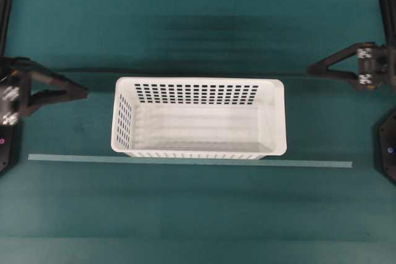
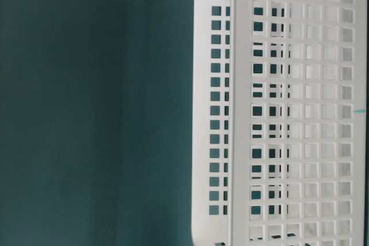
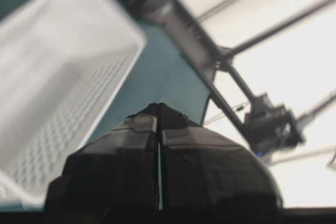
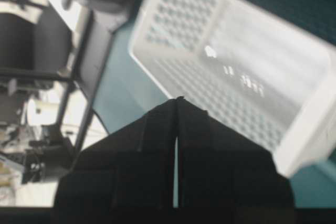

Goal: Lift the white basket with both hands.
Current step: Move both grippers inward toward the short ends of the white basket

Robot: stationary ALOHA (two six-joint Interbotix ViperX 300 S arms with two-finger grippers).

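White basket (image 1: 198, 117) sits mid-tabletop, just behind the tape strip (image 1: 309, 164), empty. Left gripper (image 1: 83, 93) and right gripper (image 1: 311, 69) both clenched on nothing, well apart from its ends. Approach step, I judge; next: open jaws, reach each short rim.

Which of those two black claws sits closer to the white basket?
The left gripper, seen from overhead: its tip lies a short way off the white basket's left end, while the right gripper hangs slightly farther from the right end. Both are shut, touching nothing.
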